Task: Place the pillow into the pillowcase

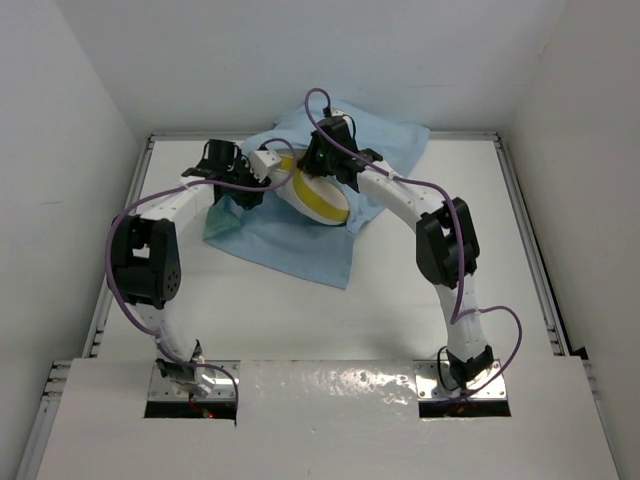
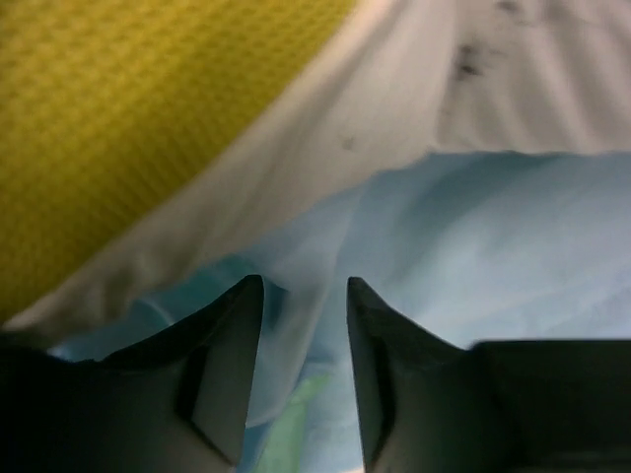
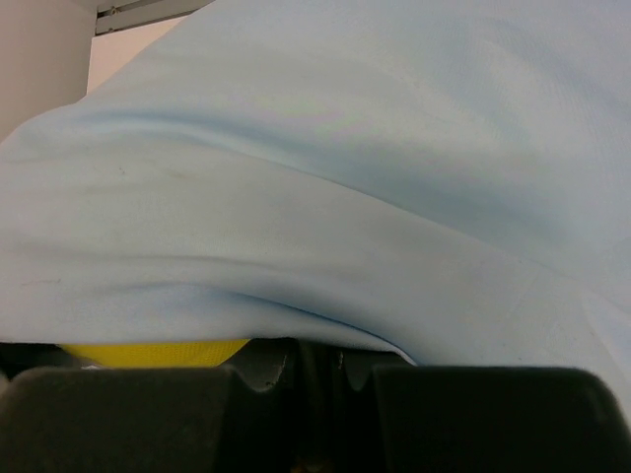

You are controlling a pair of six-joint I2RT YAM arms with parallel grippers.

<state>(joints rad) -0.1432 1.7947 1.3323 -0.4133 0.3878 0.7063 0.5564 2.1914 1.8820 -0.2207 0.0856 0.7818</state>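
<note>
Pillowcase [image 1: 300,245] lies spread on the white tabletop [image 1: 260,320], far-middle, light-blue face up. Its far part reaches the back wall. At its L edge a fold turns up the sea-green face.

The pillow [image 1: 322,198] sits over the middle of the cloth, tilted, w/ the yellow edge band facing the top camera and a strip of cream surface on its L side. Blue cloth lies under it and behind it.

Both arms reach in from the near edge, L arm from the left and R arm from the right. Their wrists are close together above the pillow.

Left gripper [image 1: 250,185] is at the pillow's L side. In its wrist view [image 2: 304,283] the jaws stand part-way apart w/ an upright fold of blue cloth btwn them. The pillow's cream side and yellow band are just beyond. The fold is not yet pinched.

Right gripper [image 1: 320,165] is at the pillow's far side. In its wrist view [image 3: 317,363] the jaws are closed on the pillowcase edge. The cloth rises away from the tips in a smooth sheet, w/ a sliver of yellow band showing under it at lower L.
</note>
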